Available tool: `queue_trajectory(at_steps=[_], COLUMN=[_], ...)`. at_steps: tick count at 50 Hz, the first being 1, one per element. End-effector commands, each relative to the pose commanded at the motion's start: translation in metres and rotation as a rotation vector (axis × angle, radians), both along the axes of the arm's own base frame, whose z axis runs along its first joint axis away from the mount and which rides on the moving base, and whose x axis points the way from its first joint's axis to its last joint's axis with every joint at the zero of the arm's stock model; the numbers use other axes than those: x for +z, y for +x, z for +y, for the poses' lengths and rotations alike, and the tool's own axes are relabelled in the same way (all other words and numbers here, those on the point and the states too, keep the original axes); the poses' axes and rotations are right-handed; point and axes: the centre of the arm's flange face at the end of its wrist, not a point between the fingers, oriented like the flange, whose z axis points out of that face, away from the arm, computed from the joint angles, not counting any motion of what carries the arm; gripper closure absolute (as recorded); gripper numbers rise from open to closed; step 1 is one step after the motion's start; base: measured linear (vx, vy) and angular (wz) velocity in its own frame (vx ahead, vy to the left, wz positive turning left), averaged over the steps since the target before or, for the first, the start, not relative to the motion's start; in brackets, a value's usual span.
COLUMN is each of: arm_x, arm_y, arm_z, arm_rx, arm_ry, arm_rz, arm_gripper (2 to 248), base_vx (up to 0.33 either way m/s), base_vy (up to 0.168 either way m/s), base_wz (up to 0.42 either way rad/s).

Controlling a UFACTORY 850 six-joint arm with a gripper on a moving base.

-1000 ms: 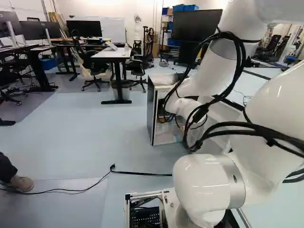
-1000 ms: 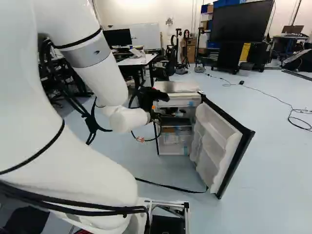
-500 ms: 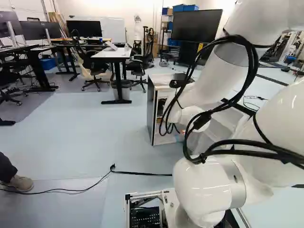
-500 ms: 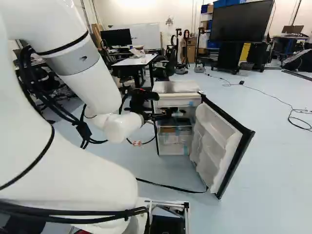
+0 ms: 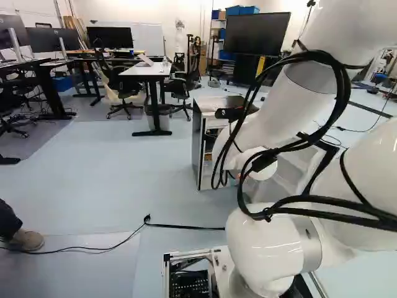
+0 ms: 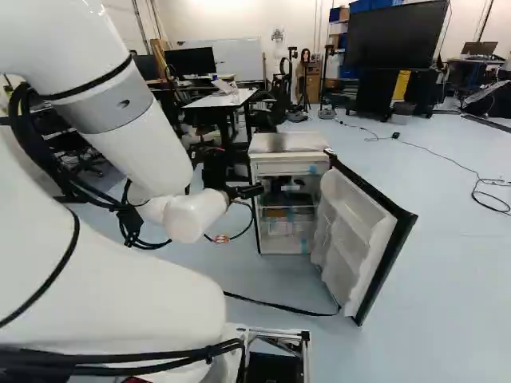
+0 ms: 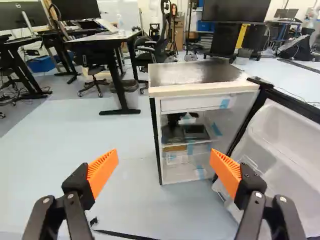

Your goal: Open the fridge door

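In the right base view my gripper is just in front of the fridge, overlapping its left edge; its fingers are small there. The fridge door stands wide open, swung out to the right with its white shelved inner side showing. From the wrist, the gripper is open, its orange pads far apart with floor and the fridge's lower part between them. Ahead of it are the fridge top and the open compartment; the door reaches behind and past one finger. My arm covers most of the door in the left base view.
A black cable lies across the floor between base and fridge. A white-topped desk with chairs stands beyond the fridge, and a large screen farther back. A person's foot shows at the left of the left base view.
My arm has drawn back from the fridge front, its wrist shifting left and slightly down in the right base view. Fridge and door have kept their places, and the base has not moved.
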Motion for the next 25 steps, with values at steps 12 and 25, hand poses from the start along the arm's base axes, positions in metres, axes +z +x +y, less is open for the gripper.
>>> queue_trajectory(at_steps=[12, 25], arm_x=[-0.0006, -0.0008], arm_y=[-0.0036, -0.0044], arm_z=[0.0030, 0.0037], arm_rx=[0.026, 0.032], arm_ry=[-0.008, -0.010], arm_rz=[-0.005, -0.006], arm_gripper=[3, 3], base_vx=[0.000, 0.000], base_vy=[0.000, 0.000], base_wz=[0.000, 0.000])
